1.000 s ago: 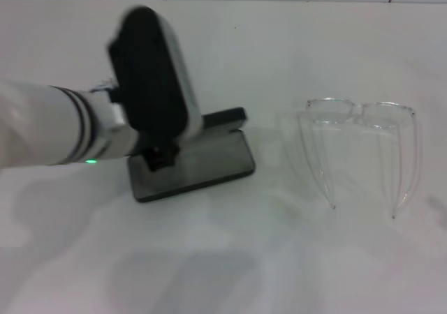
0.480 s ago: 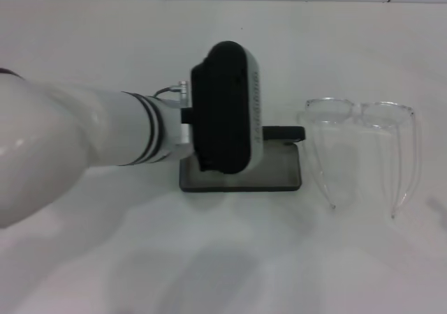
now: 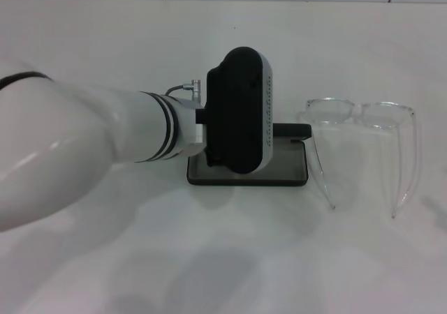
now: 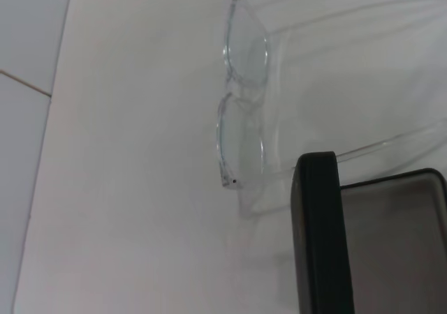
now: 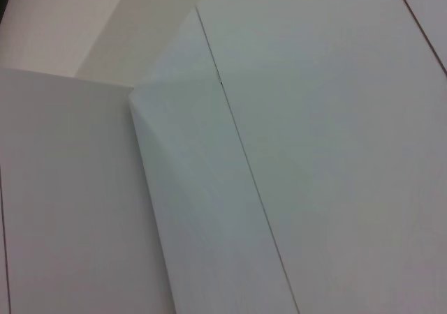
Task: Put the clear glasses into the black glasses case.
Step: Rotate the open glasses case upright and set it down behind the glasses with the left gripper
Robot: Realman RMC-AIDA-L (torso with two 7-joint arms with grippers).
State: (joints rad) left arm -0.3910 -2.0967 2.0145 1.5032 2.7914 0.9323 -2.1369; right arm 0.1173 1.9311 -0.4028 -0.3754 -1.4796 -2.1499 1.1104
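I see the black glasses case (image 3: 279,169) lying open on the white table (image 3: 223,258). My left gripper (image 3: 241,111) hovers over its left half; I cannot tell its finger state. The clear glasses (image 3: 363,146) sit just right of the case, temples unfolded.

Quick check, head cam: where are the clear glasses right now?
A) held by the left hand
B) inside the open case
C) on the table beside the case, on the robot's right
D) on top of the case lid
C: the clear glasses lie on the white table, to the robot's right of the open black glasses case, whose grey tray shows nothing inside where visible.
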